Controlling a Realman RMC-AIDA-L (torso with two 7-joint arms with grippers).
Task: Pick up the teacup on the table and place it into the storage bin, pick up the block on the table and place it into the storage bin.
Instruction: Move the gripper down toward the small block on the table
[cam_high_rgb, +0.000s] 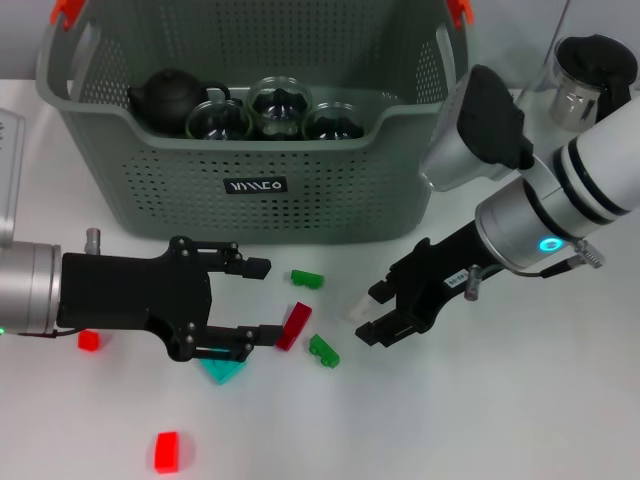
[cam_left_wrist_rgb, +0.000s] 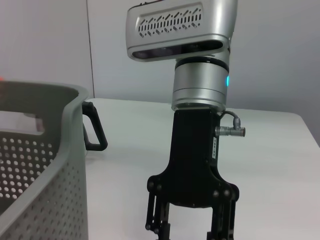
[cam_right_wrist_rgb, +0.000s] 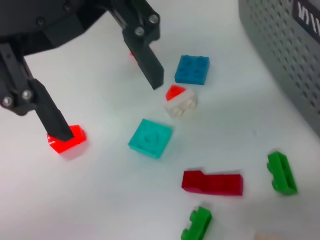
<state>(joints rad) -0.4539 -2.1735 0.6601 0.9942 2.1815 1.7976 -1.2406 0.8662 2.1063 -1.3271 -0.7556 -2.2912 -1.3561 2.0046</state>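
Right gripper (cam_high_rgb: 375, 312) hangs spread at centre-right of the head view over a small white block (cam_high_rgb: 358, 309), not yet pinching it — the block step. Left gripper (cam_high_rgb: 258, 301) is spread too, centre-left. Next: close, lift, carry up-frame into the storage bin (cam_high_rgb: 400, 180).

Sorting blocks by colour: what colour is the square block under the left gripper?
Teal; the square block shows best in the right wrist view.
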